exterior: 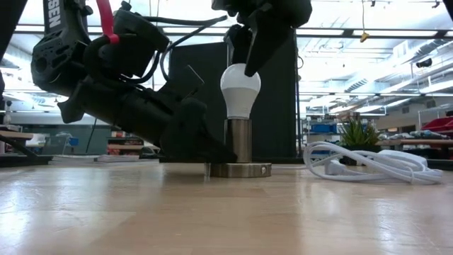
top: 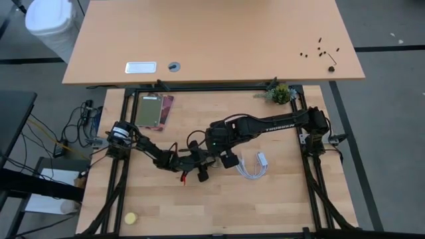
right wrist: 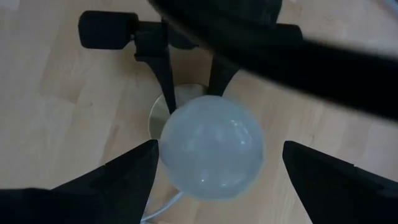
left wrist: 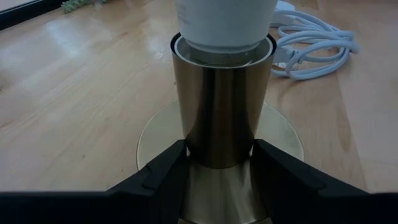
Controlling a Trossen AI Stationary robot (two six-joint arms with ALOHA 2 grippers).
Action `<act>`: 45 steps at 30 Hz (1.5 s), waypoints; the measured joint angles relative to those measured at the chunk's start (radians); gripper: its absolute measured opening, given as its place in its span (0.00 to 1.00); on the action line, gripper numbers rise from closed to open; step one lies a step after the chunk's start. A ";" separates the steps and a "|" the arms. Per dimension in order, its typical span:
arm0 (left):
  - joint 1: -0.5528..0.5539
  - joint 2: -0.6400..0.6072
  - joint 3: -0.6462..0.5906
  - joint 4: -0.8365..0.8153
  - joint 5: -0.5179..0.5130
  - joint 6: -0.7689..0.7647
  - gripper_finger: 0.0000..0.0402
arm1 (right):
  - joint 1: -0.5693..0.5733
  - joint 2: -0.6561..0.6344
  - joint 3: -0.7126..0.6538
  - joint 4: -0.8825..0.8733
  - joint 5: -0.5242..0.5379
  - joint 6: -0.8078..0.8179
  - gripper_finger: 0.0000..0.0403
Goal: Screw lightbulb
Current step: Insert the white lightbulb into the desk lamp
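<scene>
From above, both arms met mid-table beside a coiled white cable (top: pixel 254 166). At table height, the lightbulb (exterior: pixel 240 88) stood upright in the brass socket (exterior: pixel 241 150). The left gripper (left wrist: pixel 217 167) clamped the socket's stem. The right gripper (right wrist: pixel 217 165) hung spread wide around the bulb, released.

We count one lightbulb (exterior: pixel 240 88), one brass socket (exterior: pixel 241 145) on its round base, and one coiled white cable (exterior: pixel 368 163). Two arms work here, so two grippers: the left gripper (left wrist: pixel 217 165) and the right gripper (right wrist: pixel 214 171), each with two fingers. On the counter (top: pixel 279 199) we also see one small potted plant (top: pixel 281 93), one book (top: pixel 155 110) and one yellow ball (top: pixel 131 218).
</scene>
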 joint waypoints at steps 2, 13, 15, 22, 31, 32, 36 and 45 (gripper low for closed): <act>0.000 0.000 0.000 0.000 -0.003 0.002 0.47 | 0.000 0.000 -0.004 -0.002 0.000 0.010 0.87; 0.000 -0.006 -0.002 0.014 0.006 0.013 0.65 | 0.000 0.000 -0.004 -0.001 0.000 0.013 0.87; 0.000 -0.006 -0.002 0.029 0.025 0.015 0.66 | 0.000 0.000 -0.004 -0.001 0.000 0.013 0.87; -0.001 -0.006 -0.002 0.048 0.039 0.033 0.67 | 0.000 0.000 -0.004 0.000 0.001 0.013 0.87; 0.002 -0.007 0.000 0.116 0.016 0.072 0.67 | 0.000 0.000 -0.004 0.002 0.001 0.013 0.87; 0.004 -0.007 0.000 0.119 0.008 0.082 0.67 | 0.000 0.000 -0.004 0.003 0.002 0.014 0.87; 0.019 -0.007 0.000 0.122 0.002 0.085 0.65 | 0.001 0.000 -0.004 0.003 0.002 0.014 0.87; 0.034 -0.004 0.001 0.132 0.003 0.084 0.48 | 0.004 0.000 -0.004 0.019 0.002 0.014 0.87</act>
